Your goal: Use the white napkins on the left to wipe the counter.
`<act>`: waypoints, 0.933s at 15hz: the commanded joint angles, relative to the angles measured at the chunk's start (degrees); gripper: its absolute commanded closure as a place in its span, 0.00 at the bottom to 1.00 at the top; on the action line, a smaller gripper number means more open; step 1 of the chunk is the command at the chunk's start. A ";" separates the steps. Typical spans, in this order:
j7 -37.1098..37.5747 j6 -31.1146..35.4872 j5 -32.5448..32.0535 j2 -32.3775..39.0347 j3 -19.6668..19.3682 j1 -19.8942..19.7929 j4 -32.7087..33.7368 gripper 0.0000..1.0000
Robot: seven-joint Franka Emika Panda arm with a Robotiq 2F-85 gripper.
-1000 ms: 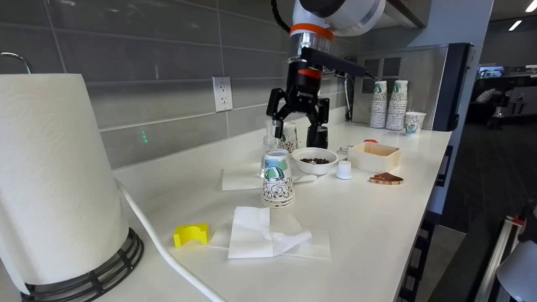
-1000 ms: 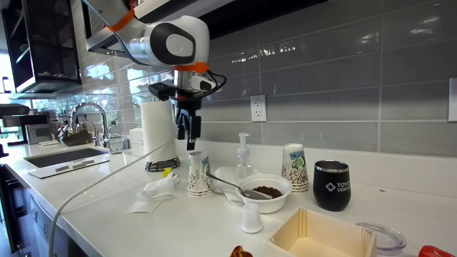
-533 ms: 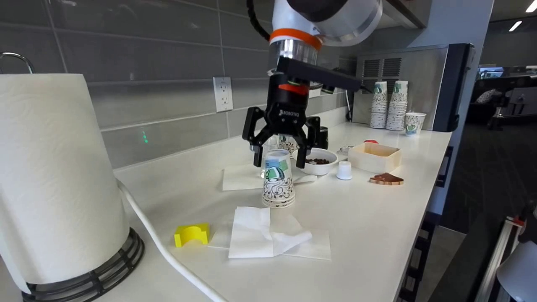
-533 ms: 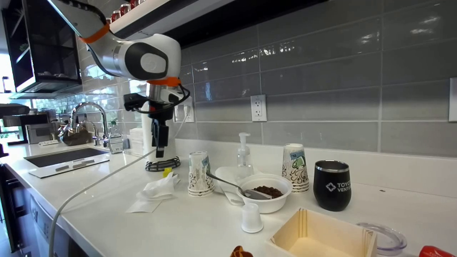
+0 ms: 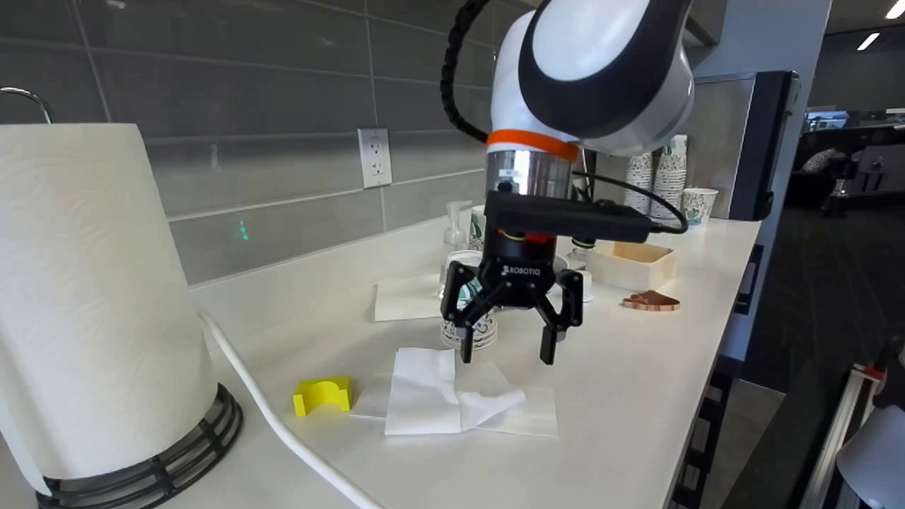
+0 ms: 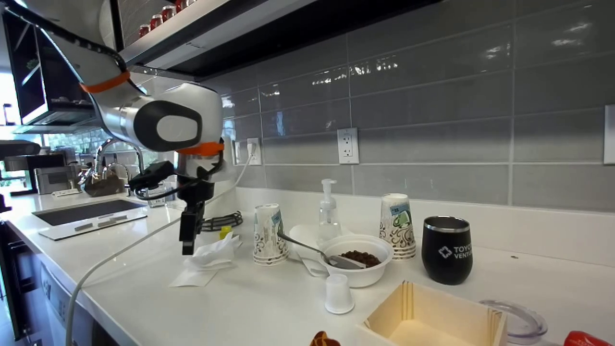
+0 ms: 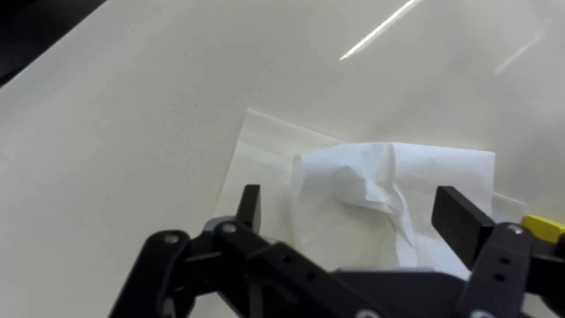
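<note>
The white napkins (image 5: 423, 399) lie on the off-white counter (image 5: 601, 452), a crumpled folded piece on top of a flatter sheet. In an exterior view my gripper (image 5: 507, 355) hangs pointing down, a little above and behind them. Its jaws are wide apart with nothing between them. From an exterior view the gripper (image 6: 188, 251) appears above the left part of the napkins (image 6: 214, 254), apart from them. In the wrist view the raised fold of the napkins (image 7: 375, 185) shows between the two fingers (image 7: 250, 207), below them.
Close behind the gripper stands a stack of patterned cups (image 6: 270, 235). A yellow block (image 5: 322, 396), a white cable (image 5: 283, 424) and a paper-towel roll (image 5: 99, 297) are beside the napkins. Farther along are a bowl (image 6: 358, 276) with a spoon, a soap dispenser (image 6: 329, 216) and a wooden box (image 6: 447, 300).
My gripper has come away from the bowl area, past the patterned cups, and down to just above the napkins. Its jaws have stayed open. The napkins have not moved.
</note>
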 commanded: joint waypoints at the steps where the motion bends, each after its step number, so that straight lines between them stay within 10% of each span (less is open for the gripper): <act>1: 0.52 4.79 4.95 0.79 -0.18 1.93 -3.20 0.00; 7: 1.06 11.87 8.85 3.79 0.61 3.37 -4.30 0.00; 8: 0.97 13.03 9.29 4.17 0.66 3.56 -4.47 0.25; 14: 3.11 17.64 8.41 6.72 1.17 3.82 -4.36 0.65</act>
